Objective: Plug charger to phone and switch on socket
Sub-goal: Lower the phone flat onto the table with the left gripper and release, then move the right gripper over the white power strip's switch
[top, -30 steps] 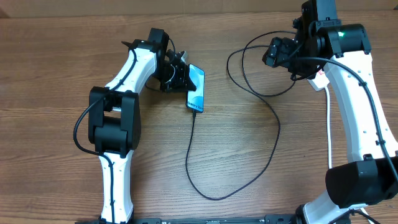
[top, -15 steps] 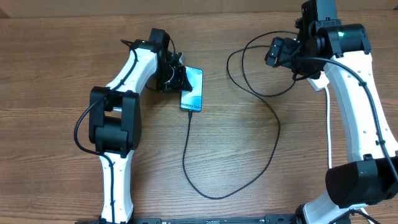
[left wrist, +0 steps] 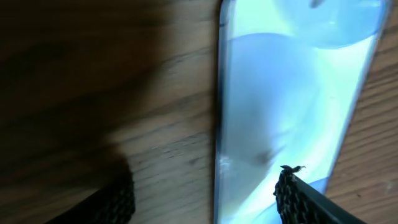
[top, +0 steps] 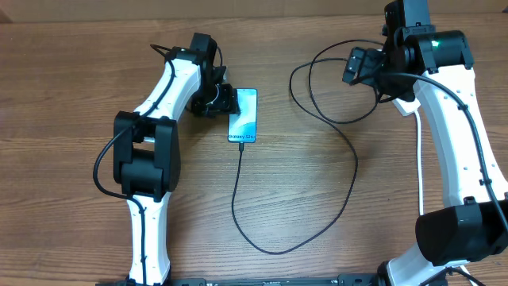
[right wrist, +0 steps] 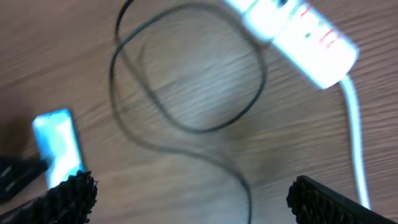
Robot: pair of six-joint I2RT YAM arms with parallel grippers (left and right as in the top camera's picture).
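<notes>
The phone (top: pixel 244 117), its screen bright blue, lies flat on the wooden table. The charger's black cable (top: pixel 352 171) meets its near end and loops off to the right. My left gripper (top: pixel 221 102) is open just left of the phone. In the left wrist view one finger (left wrist: pixel 115 200) is over bare wood and the other hangs over the phone (left wrist: pixel 292 93) screen. My right gripper (top: pixel 361 65) hovers high and open, with nothing between its fingers. Below it lie the white socket (right wrist: pixel 298 31) with red switches, the cable loop (right wrist: pixel 186 127) and the phone (right wrist: pixel 59 146).
A thick white cord (right wrist: pixel 356 137) runs from the socket towards the table's near side. My right arm (top: pixel 444 119) covers most of the socket in the overhead view. The cable sweeps in a wide curve across the table's middle (top: pixel 270 250).
My left gripper has opened and let go of the phone, which has swung from a slant to lie straighter and flat. The right gripper has opened a little wider.
</notes>
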